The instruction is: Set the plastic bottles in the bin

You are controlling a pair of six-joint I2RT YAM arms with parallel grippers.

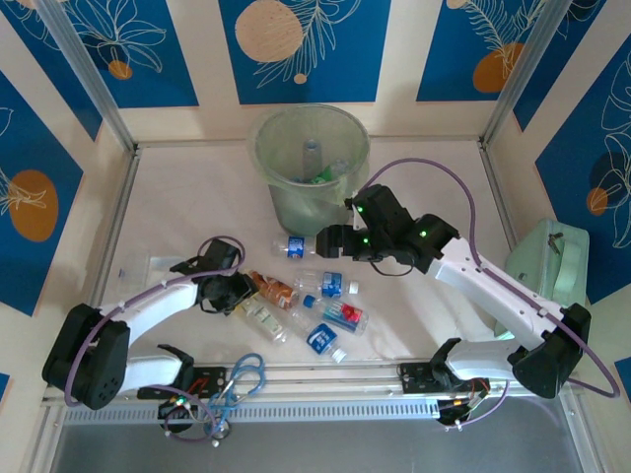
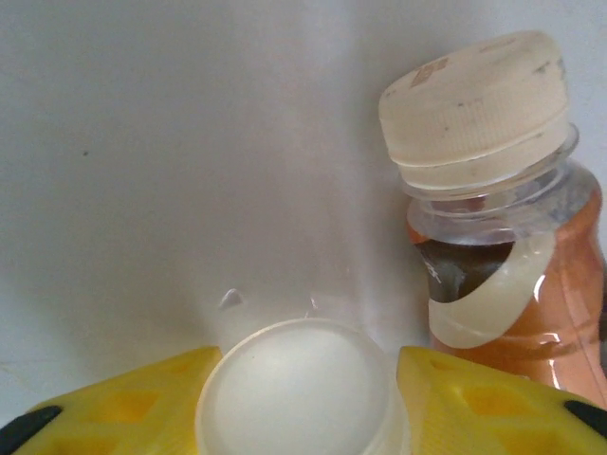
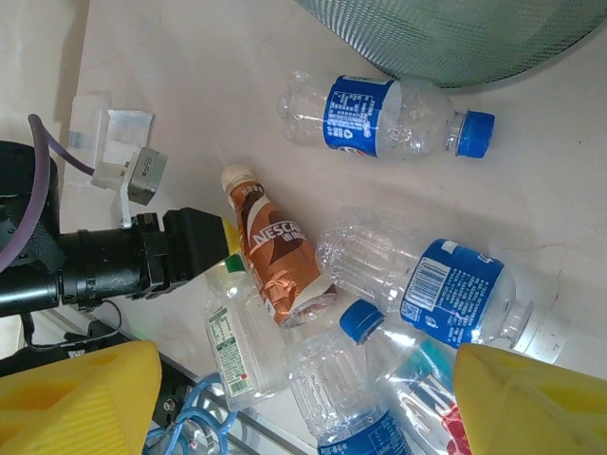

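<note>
The left fingers (image 2: 123, 409) grip the white cap (image 2: 299, 389) of a clear plastic bottle (image 3: 232, 346), just beside the brown-labelled bottle (image 3: 280, 265). The right fingers (image 3: 76, 398) stand wide, empty.

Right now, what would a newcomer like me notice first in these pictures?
A heap of bottles lies in the middle of the table, with the pale-green bin behind it already holding a few. The left gripper has its yellow fingers against both sides of a white-capped bottle, beside a brown bottle. The right gripper hangs open above the heap.
</note>
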